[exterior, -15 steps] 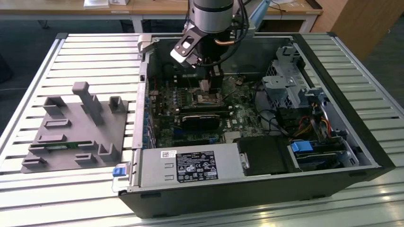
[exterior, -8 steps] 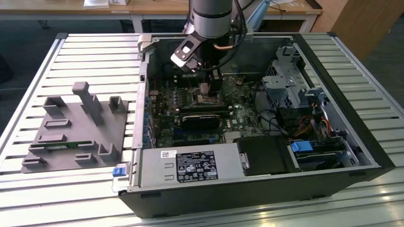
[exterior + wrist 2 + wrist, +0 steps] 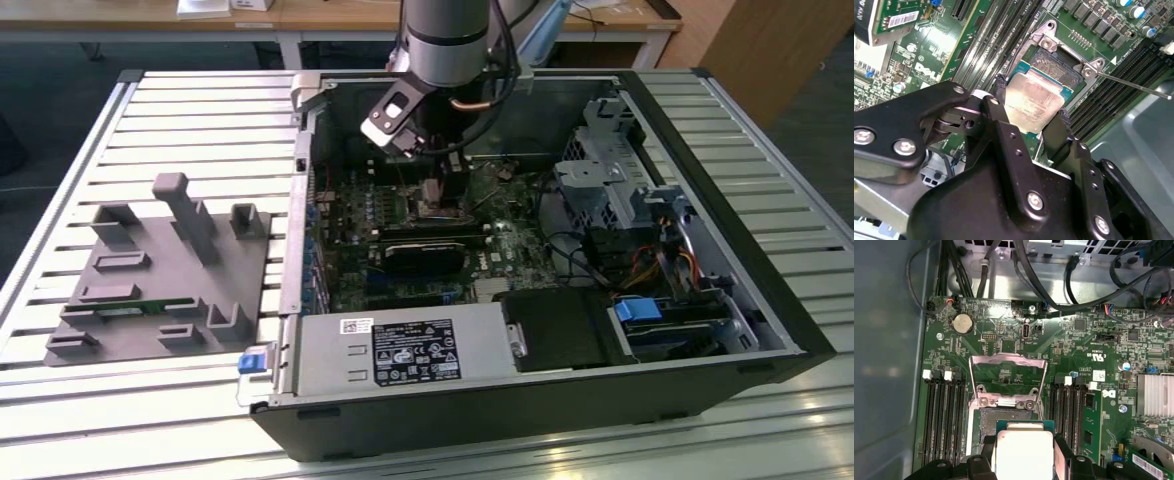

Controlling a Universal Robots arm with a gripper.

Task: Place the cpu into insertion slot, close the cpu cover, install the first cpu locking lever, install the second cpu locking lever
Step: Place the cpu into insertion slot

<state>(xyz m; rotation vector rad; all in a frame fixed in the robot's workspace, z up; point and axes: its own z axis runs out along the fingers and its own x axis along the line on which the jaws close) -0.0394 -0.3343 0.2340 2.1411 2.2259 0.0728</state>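
Observation:
My gripper (image 3: 1031, 100) is shut on the cpu (image 3: 1035, 102), a pale silver square chip with a teal edge, pinched between the two black fingers (image 3: 1000, 95). In both wrist views the chip hangs over the insertion slot (image 3: 1056, 62), covering its near part, and I cannot tell whether they touch. The slot's dark middle (image 3: 1004, 416) shows beyond the chip (image 3: 1024, 452). The cpu cover (image 3: 974, 377), a silver frame, is swung open at the slot's far side. A thin metal locking lever (image 3: 1134, 85) sticks out sideways. In the exterior view the gripper (image 3: 434, 175) is inside the computer case over the board.
The open computer case (image 3: 747, 250) lies on a slatted table, with a grey fixture (image 3: 160, 270) at the exterior view's left. Memory slots (image 3: 944, 410) flank the socket. A black card (image 3: 427, 255), a power supply (image 3: 387, 350), a drive cage (image 3: 614, 170) and cables (image 3: 1039, 270) are close by.

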